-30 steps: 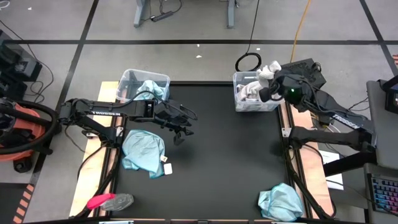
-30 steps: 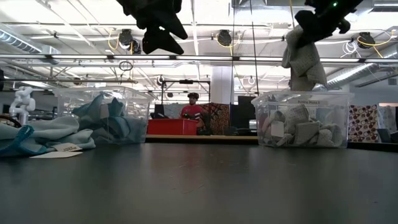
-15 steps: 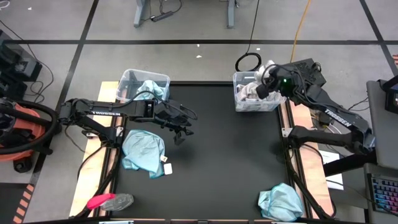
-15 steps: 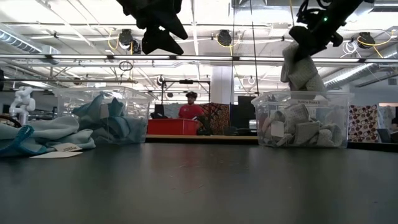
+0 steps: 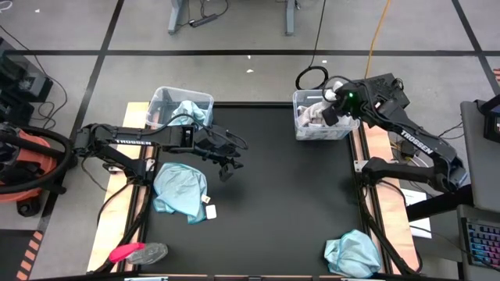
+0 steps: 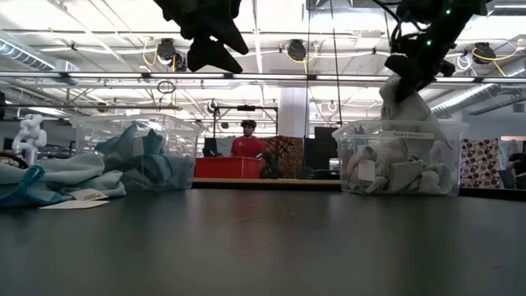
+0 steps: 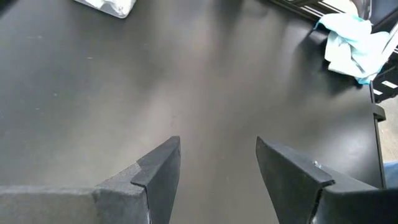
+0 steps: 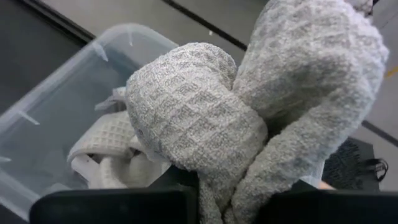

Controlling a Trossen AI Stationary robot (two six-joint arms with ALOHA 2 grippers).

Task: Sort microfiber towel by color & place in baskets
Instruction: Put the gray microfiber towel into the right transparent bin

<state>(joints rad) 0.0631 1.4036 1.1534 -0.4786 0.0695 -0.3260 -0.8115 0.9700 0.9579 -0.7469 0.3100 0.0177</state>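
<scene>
- Here's the grey-white towel, bunched and dangling from the right gripper, jaws pinched nearly shut on its gathered top so the rest hangs free.
- It hangs right over the right-hand basket at the far right corner of the worktop, and in the low view its lower end looks to dip to about rim height; that reads as the moment just ahead of a release, pale cloth going in with pale cloth.
- That basket already holds a heap of grey-white towels, folded and crumpled against the clear wall.
- Over at the far left corner, the other basket holds teal towels, one peeking over its rim, so the colours look properly split.
- Two teal ones are waiting on the worktop: a spread-out teal towel near the left edge with its white tag showing, and a crumpled teal towel at the near right corner.
- The left gripper hovers above bare worktop just beside the spread teal one, jaws parted and holding nothing, well placed, I'd judge, to take it.
- A pink-and-grey object sits at the near left corner, out of play.
</scene>
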